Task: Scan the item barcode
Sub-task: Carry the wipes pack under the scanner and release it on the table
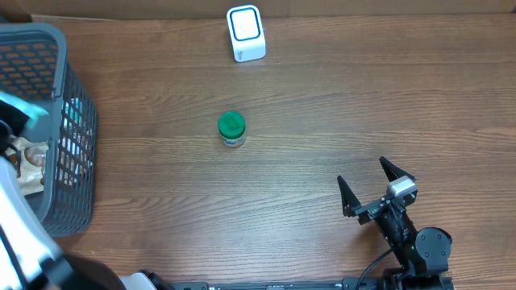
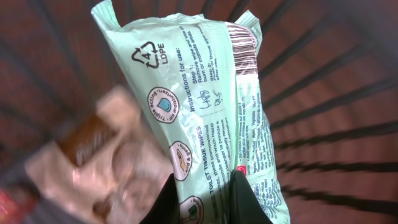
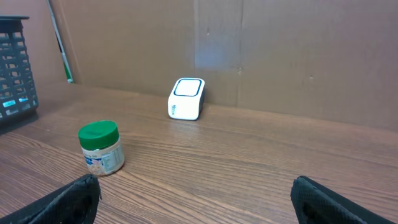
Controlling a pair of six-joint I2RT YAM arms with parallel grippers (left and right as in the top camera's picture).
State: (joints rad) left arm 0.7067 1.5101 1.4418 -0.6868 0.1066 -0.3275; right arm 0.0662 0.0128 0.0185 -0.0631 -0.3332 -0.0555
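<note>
At the left, above the grey basket (image 1: 76,145), the left end effector (image 2: 208,186) is clenched on the lower end of a pale green wipes pack (image 2: 205,93), whose barcode (image 2: 244,46) sits at its upper right edge, with a blurred brown packet (image 2: 99,162) below it. Mid-table (image 1: 322,105) stands a green-lidded jar (image 1: 231,129), well apart from the white scanner (image 1: 246,34) at the far edge. At the right, the right end effector (image 1: 361,169) is spread wide, grasping nothing.

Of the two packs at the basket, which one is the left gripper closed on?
The pale green wipes pack, printed with instructions and a barcode; the left gripper pinches one end. The brown-and-beige pack below it is not gripped.
</note>
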